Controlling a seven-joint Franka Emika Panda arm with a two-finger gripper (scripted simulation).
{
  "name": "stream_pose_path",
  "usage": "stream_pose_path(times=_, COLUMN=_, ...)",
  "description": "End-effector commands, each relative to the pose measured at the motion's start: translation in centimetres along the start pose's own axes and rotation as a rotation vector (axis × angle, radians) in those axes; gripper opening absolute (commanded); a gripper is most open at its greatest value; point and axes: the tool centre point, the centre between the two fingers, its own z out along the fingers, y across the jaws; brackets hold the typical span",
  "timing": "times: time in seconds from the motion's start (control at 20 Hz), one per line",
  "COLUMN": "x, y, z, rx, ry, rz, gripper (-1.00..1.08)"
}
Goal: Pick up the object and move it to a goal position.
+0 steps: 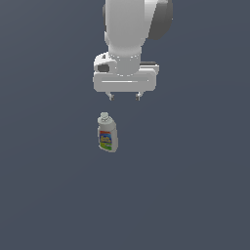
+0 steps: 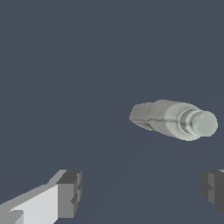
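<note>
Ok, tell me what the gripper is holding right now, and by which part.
Nothing is held. The gripper is open and empty, clear of the bottle, which no finger touches.

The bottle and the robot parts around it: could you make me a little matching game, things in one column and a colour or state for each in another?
Things:
1. bottle
2. bottle cap
3. gripper
4. floor

Descriptions:
A. plain dark blue-grey
B. jaws apart, holding nothing
C. round, pale grey
D. carries a colourful label

Pairs: 1-D, 2-C, 3-B, 4-A
</note>
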Motion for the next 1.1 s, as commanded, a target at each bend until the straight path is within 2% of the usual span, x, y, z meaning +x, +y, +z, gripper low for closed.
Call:
stream_pose_path(times=0.0, x=0.0, y=0.0, z=0.0, rx=0.0, ry=0.0, rz=0.0, gripper=1.0)
stream_pose_path(times=0.5, x=0.2, y=1.7, z=-1.6, rx=-0.001, ry=0.021, rz=-0.006, gripper=1.0)
stream_pose_path(times=1.05, x=0.3, y=1.8, z=-1.5, rx=-0.001, ry=0.02, rz=-0.034, gripper=1.0)
